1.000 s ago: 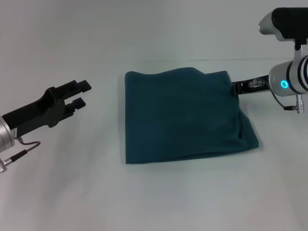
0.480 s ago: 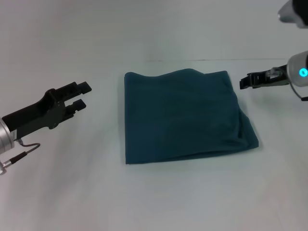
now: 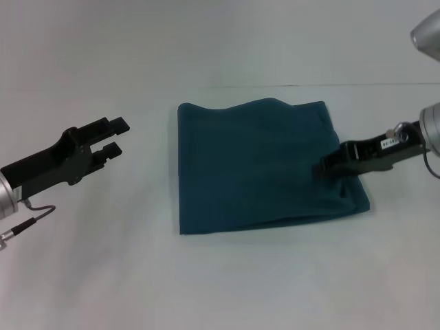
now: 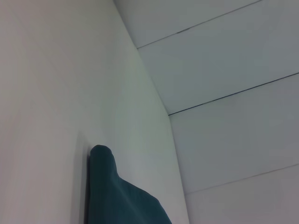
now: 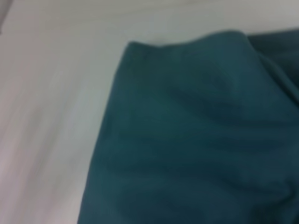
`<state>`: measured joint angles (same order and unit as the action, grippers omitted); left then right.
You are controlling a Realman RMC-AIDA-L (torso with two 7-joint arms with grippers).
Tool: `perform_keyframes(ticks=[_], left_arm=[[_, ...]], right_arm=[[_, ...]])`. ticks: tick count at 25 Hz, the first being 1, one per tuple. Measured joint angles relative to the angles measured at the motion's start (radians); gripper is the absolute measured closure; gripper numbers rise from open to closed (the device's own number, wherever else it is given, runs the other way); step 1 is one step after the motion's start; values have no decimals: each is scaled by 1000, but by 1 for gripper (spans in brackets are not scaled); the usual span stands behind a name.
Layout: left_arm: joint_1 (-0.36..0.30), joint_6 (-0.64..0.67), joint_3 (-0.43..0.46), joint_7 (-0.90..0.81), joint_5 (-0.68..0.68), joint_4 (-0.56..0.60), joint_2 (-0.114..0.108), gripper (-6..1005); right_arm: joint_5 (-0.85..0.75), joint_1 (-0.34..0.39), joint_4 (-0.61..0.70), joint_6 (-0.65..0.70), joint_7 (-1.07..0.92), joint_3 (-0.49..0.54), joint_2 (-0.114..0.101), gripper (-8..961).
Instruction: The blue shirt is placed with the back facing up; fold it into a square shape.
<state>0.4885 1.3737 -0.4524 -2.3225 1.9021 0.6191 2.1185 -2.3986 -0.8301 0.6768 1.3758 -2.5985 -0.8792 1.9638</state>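
Shirt (image 3: 265,165) folded near-square on table (image 3: 220,275). Right pincer (image 3: 322,167) over right edge for tidying, opening unclear. Left pincer (image 3: 115,135) parked left, open, empty.

Plain white table (image 3: 227,282), the blue shirt (image 3: 265,165) flat on it, folded into a rough square.

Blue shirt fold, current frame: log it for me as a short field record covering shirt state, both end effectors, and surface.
shirt: the blue shirt lies folded into a rough square, flat on the table
shirt edges: right side bulges outward near the front corner; far edge wavy
left end effector: open, hovering left of the shirt, apart from it
right end effector: over the shirt's right edge; opening unclear
surface: plain white table
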Motion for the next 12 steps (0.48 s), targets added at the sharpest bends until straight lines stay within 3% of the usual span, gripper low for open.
perform_keyframes(ticks=[7,12], left_arm=[[4,-5,-3,3,0,-2,-1,338],[1,1,0,3,0,-2,-1,337]], right_arm=[[-28,1,-75,-73,-10,-11,-10,543],[-197,10,-29,-51,-118,2,-45,541]])
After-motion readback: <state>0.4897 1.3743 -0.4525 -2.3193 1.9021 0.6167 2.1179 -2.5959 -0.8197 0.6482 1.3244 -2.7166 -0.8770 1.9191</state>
